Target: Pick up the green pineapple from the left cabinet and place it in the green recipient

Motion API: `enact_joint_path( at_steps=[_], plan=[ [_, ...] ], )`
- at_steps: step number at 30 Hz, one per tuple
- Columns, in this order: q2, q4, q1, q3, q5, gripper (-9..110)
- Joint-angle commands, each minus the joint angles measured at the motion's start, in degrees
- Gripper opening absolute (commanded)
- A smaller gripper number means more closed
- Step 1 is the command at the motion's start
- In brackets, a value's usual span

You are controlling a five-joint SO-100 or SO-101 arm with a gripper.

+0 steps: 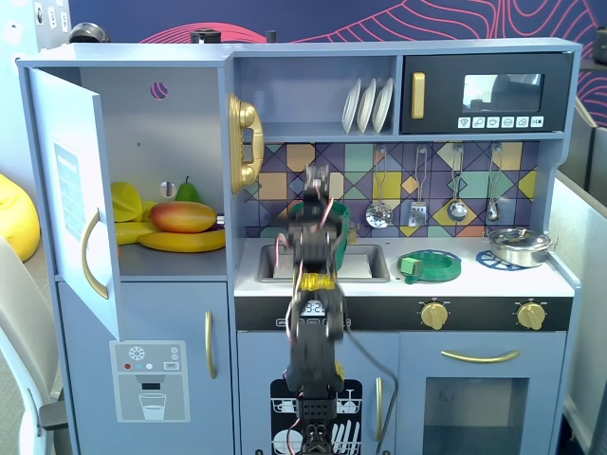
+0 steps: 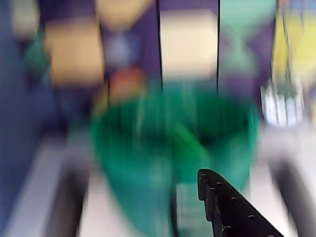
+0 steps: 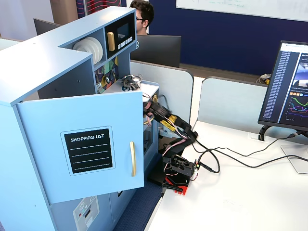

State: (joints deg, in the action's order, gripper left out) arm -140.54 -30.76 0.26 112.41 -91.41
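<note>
The left cabinet (image 1: 161,142) stands open, and I see no green pineapple among the fruit in it. The green recipient (image 1: 345,226) stands at the sink behind my arm. It fills the blurred wrist view (image 2: 148,163), where a brighter green streak lies inside it, too smeared to name. My gripper (image 1: 318,186) is raised in front of the recipient, just above its rim. In the wrist view only one black finger (image 2: 210,185) shows at the lower right. No second finger is beside it and nothing is held against it.
A red-yellow mango (image 1: 182,216), a banana (image 1: 180,241) and a green pear (image 1: 188,191) lie in the cabinet. Its door (image 1: 76,199) swings out to the left. A gold phone (image 1: 245,142) hangs left of the arm. A flat green dish (image 1: 429,265) and a pan (image 1: 519,245) sit on the counter to the right.
</note>
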Motion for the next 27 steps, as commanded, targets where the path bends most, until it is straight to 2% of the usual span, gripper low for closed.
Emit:
enact_joint_path(
  at_steps=[1, 6, 11, 21, 24, 25, 27],
  plan=[
    [-23.12, -5.1, 0.35, 21.62, -1.23, 54],
    [-39.2, -14.68, 0.88, 45.26, -0.44, 52],
    [-41.48, -21.62, 0.26, 56.25, 1.23, 46],
    [-41.48, -48.69, -0.79, 59.33, 1.85, 11],
    [-41.48, -56.43, -1.32, 59.33, -0.09, 6],
    [-41.48, -57.04, -1.49, 59.33, 4.22, 5],
    [-41.48, -56.95, -1.32, 59.33, 5.36, 2]
  ],
)
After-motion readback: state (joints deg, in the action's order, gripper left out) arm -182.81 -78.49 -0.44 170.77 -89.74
